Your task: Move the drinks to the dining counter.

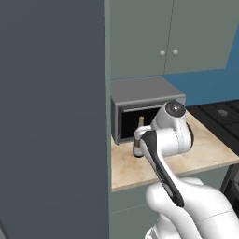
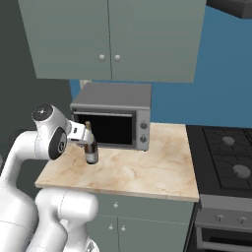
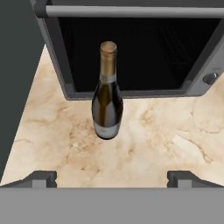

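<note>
One of the drinks, a dark glass wine bottle (image 3: 107,105) with a tan neck and pale label, stands upright on the marble worktop (image 3: 144,144), just in front of the microwave door. My gripper (image 3: 112,178) is open, its two fingertips (image 3: 41,178) spread wide, with the bottle ahead of them and nothing between them. From the right base view the hand (image 2: 78,133) is up beside the bottle (image 2: 91,150), at its neck. In the left base view the arm covers only the middle of the bottle (image 1: 140,122). The dining counter is out of view.
A grey microwave (image 2: 113,115) with a dark glass door stands at the back of the worktop (image 2: 142,172). A black stove (image 2: 226,157) adjoins on the right. Wall cabinets (image 2: 113,39) hang above. A tall dark panel (image 1: 51,116) bounds the left side.
</note>
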